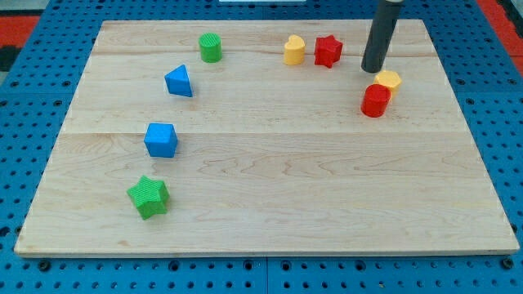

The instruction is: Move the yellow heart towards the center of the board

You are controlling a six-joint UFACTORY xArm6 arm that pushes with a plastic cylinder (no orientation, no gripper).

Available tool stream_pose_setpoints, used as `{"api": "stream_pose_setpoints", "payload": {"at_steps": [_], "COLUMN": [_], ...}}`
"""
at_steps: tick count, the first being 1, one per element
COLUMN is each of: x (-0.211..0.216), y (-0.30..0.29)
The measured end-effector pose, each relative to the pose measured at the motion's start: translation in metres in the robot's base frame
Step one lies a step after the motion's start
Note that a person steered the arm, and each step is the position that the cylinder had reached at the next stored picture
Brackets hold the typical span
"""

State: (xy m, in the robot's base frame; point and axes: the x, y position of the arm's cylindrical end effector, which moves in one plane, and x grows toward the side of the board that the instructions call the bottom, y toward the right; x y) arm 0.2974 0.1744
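The yellow heart [294, 50] stands near the view's top edge of the wooden board [270, 163], right of centre. A red star [328, 51] sits just to its right, a small gap between them. My tip [373, 70] is the lower end of the dark rod, to the right of the red star and about a hundred pixels right of the heart, touching neither. A yellow block [389, 81] lies just below and right of the tip, with a red cylinder [375, 101] against its lower left.
A green cylinder [211, 47] stands at the view's top, left of centre. A blue triangular block [179, 81] and a blue cube [161, 140] lie on the left. A green star [149, 197] sits at lower left.
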Motion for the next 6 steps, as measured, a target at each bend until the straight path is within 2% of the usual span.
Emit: {"api": "stream_pose_setpoints", "payload": {"at_steps": [1,2,3,4,5,6], "x": [-0.049,-0.096,-0.103,-0.053,-0.022,-0.002], "y": [0.015,-0.033,-0.107,-0.128,-0.096,-0.090]}}
